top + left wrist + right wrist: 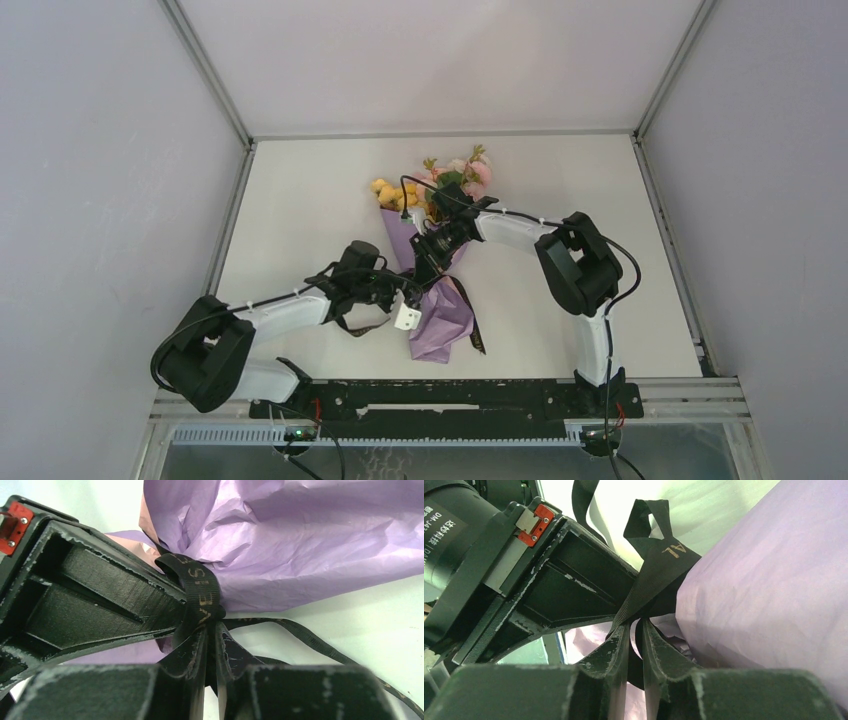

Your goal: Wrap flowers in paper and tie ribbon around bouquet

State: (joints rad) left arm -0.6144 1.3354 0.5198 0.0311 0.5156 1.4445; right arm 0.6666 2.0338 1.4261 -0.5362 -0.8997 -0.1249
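Where the task stands: the wrapping is judged complete; the tying is judged begun but not finished.
Flowers [445, 183]: pink, yellow and white heads are seen at the far end of the bundle, with the stems hidden inside the sheet.
Paper [440, 325]: the lilac sheet is gathered round the stems, drawn in at a narrow waist and flared in crumpled folds toward the arm bases. A strip of its pink face is shown in the left wrist view.
Bouquet [398, 232]: it is laid flat on the table [300, 200] near the middle, heads pointing away from the arm bases, between the two arms.
Ribbon [202, 592]: the black band is passed over the gathered waist of the paper. A folded loop is seen standing clear of the paper in the right wrist view, and one loose tail is trailed across the table beside the flared end.
Left claw [212, 630]: it is clenched on the ribbon right at the waist, with the band caught between the fingertips.
Right claw [636, 625]: it is clenched on another stretch of the ribbon, hard against the paper.
Knot: no finished knot or bow can be made out in any view.
Left to do: as judged from these views, the two held stretches are to be crossed, drawn tight round the waist and secured.
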